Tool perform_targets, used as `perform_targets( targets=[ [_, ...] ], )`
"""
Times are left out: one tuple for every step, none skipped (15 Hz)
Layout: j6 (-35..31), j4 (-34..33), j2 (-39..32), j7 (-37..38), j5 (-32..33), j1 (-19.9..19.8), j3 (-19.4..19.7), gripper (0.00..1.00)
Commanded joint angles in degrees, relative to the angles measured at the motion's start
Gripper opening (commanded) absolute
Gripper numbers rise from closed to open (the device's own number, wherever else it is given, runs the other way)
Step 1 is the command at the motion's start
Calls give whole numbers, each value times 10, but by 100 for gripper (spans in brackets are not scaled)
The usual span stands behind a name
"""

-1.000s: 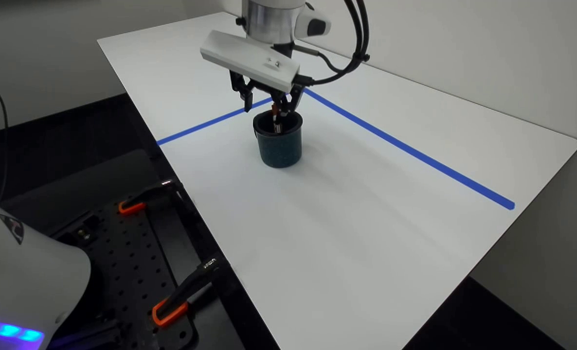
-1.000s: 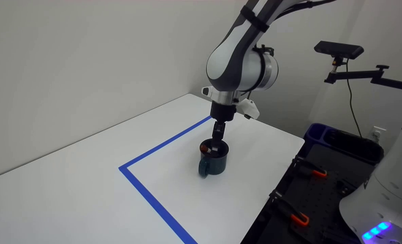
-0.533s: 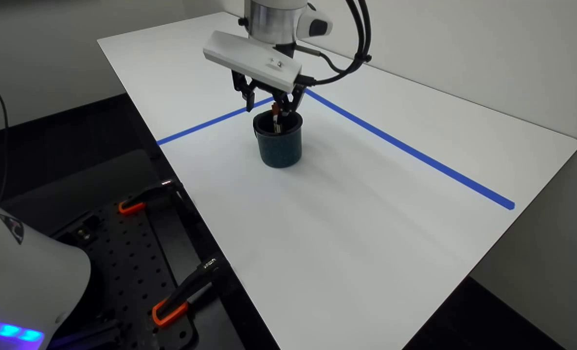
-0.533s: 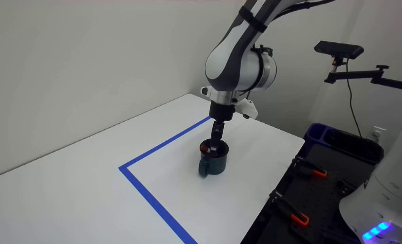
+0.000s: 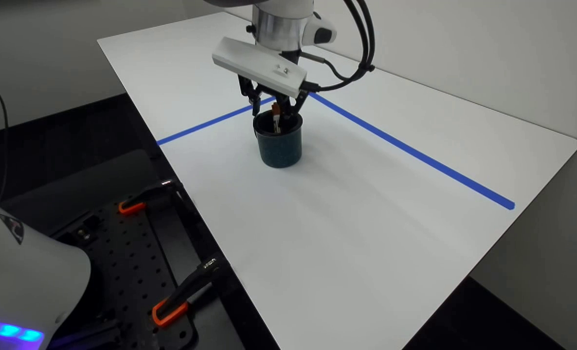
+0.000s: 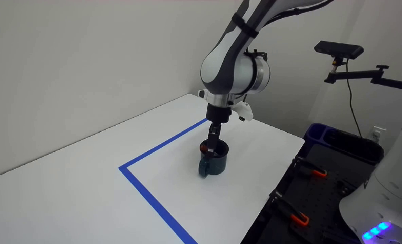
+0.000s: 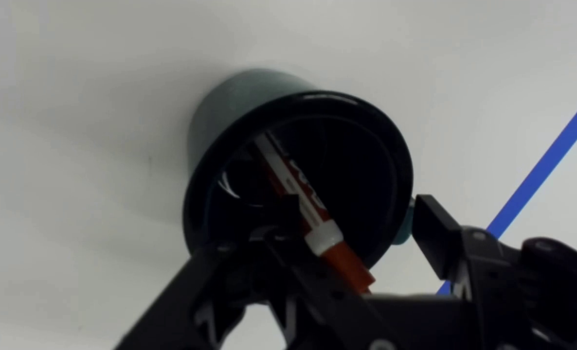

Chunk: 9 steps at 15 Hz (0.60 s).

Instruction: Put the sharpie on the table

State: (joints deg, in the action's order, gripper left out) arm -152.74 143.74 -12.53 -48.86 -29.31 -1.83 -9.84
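Observation:
The sharpie point(image 5: 276, 111) leans inside a dark teal cup point(image 5: 281, 151), its reddish-orange cap up near the rim. In the wrist view the sharpie point(image 7: 293, 187) has a red body with a white label and a white band below the cap. The cup stands upright on the white table point(image 5: 356, 253), inside the blue tape lines. My gripper point(image 7: 356, 211) is open over the cup. One finger overlaps the cup opening beside the sharpie; the other is at the outer rim near the handle. The sharpie lies between the fingers, not gripped. Its lower end is hidden in the cup.
Blue tape point(image 6: 160, 208) marks the table. The black perforated bench point(image 5: 128, 262) with orange clamps point(image 5: 169, 312) stands along the table's edge beside the robot base. A wall point(image 6: 85, 67) runs along the far side. A camera on a stand point(image 6: 339, 50) is behind the bench.
My gripper has barely moved over the cup. It is still open but closing. The cup has not moved, and the sharpie stays leaning in it.

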Motion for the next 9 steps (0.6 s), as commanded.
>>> perform_targets(
  targets=[
    [-17,-12,-12,18,4,-6,-5,63],
    [-21,-13,-13,21,4,-7,-6,63],
    [-23,-14,-14,23,2,-8,-7,62],
    [-24,-15,-14,23,-2,-10,-9,52],
    [-26,-14,-14,22,-3,-11,-9,46],
    [-25,-15,-12,20,-6,-11,-10,38],
    [-25,-16,-11,20,-8,-12,-11,34],
    [-26,-18,-10,19,-9,-13,-11,26],
    [-30,-19,-10,19,-9,-14,-10,22]
  ],
)
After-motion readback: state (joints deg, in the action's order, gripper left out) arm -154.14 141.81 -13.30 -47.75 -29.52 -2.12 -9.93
